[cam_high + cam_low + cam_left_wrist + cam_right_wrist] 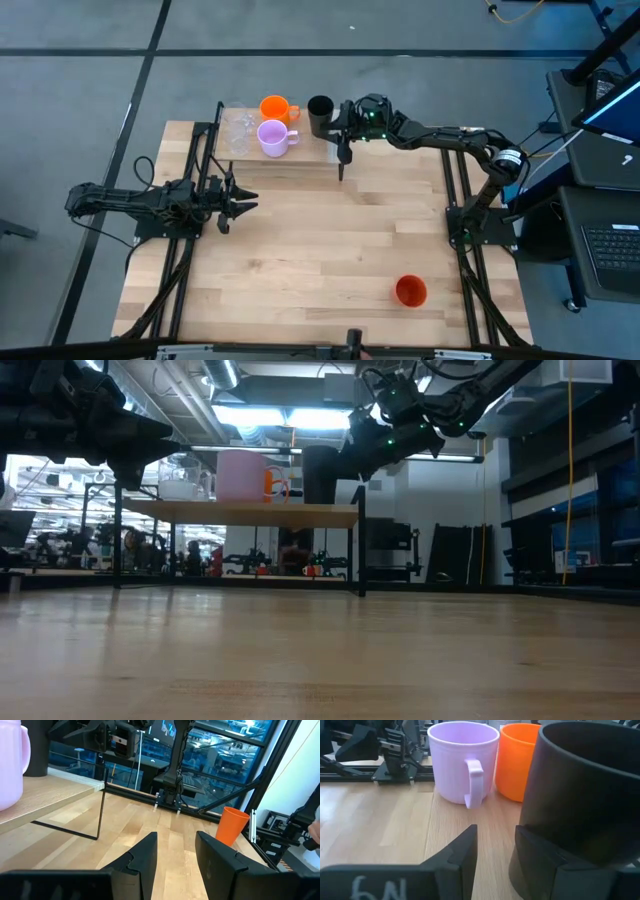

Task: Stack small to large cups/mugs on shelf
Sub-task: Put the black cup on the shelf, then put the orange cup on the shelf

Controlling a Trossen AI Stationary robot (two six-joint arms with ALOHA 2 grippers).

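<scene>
- While the left arm waits low over the left side of the table (300,270), its left gripper (243,204) hovers with the fingers spread a little and nothing between them.
- Over at the far edge, the shelf (300,160) carries most of the cups: two clear glasses (238,130) at its left end, the orange mug (275,107) behind, the lilac mug (272,137) just in front of it, and the black tumbler (320,112) towards the right end.
- The right arm reaches across from the right, and its right gripper (495,852) sits at the black tumbler's side on the shelf top.
- From the right wrist view, one finger (540,855) lies against the tumbler's dark wall and the other finger (462,852) stands clear of it, with bare wood showing in the gap; whether the claw is pinching the rim, I cannot tell.
- All five upright vessels on the shelf stand apart or just beside each other, none nested.
- Well away, near the front right of the table, the red-orange cup (411,291) stands alone, upright.
</scene>
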